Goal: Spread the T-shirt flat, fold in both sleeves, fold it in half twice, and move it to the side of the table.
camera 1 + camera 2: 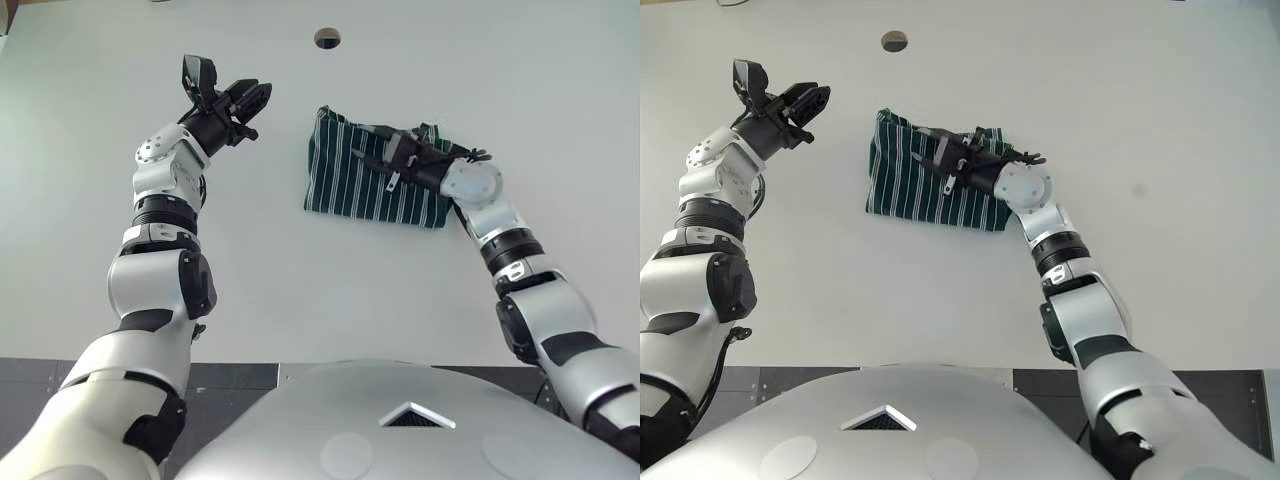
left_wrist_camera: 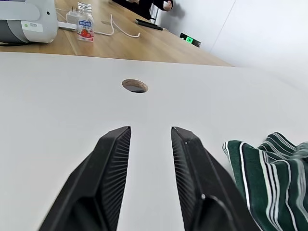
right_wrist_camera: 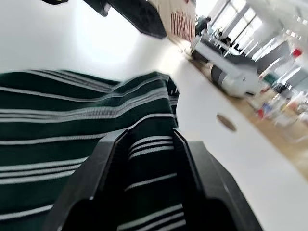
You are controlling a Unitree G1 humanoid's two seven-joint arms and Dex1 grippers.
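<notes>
The folded green-striped T-shirt (image 1: 345, 190) lies mid-desk (image 1: 300, 290). On top of it moves the right gripper (image 3: 148, 138), the cloth's edge between its fingers. At the shirt's 10 o'clock hovers the left gripper (image 1: 245, 100), fingers released and empty. A cable hole (image 1: 327, 38) sits at 11 o'clock.

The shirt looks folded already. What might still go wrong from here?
The right gripper has the folded T-shirt's edge between its fingers; dragging it aside may pull only the top layers and undo the folds. The left gripper hangs open, clear of the cloth, so nothing steadies the other edge, which might bunch.
</notes>
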